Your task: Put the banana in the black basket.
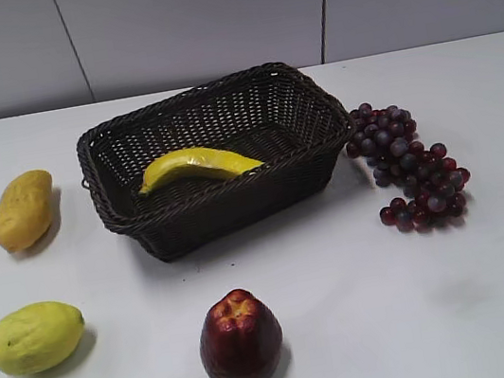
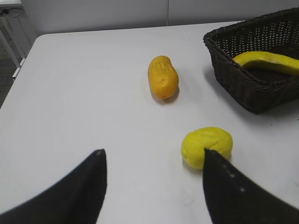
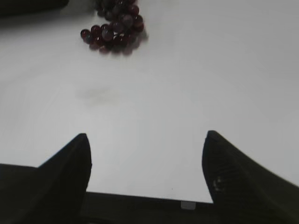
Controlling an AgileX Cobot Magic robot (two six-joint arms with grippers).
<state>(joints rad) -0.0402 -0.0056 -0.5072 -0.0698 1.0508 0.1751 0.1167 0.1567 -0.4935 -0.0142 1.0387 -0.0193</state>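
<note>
The yellow banana (image 1: 195,165) lies inside the black basket (image 1: 308,168) at the table's middle back. In the left wrist view the banana (image 2: 271,61) shows over the rim of the basket (image 2: 243,84) at the top right. My left gripper (image 2: 153,154) is open and empty, above bare table, far from the basket. My right gripper (image 3: 145,137) is open and empty, above bare table near the front edge. Neither gripper shows in the exterior view.
A yellow-orange mango-like fruit (image 1: 23,210) (image 2: 162,77) and a yellow-green lemon-like fruit (image 1: 36,336) (image 2: 206,146) lie left of the basket. A dark red apple-like fruit (image 1: 240,338) stands in front. Purple grapes (image 1: 408,164) (image 3: 113,28) lie to the right.
</note>
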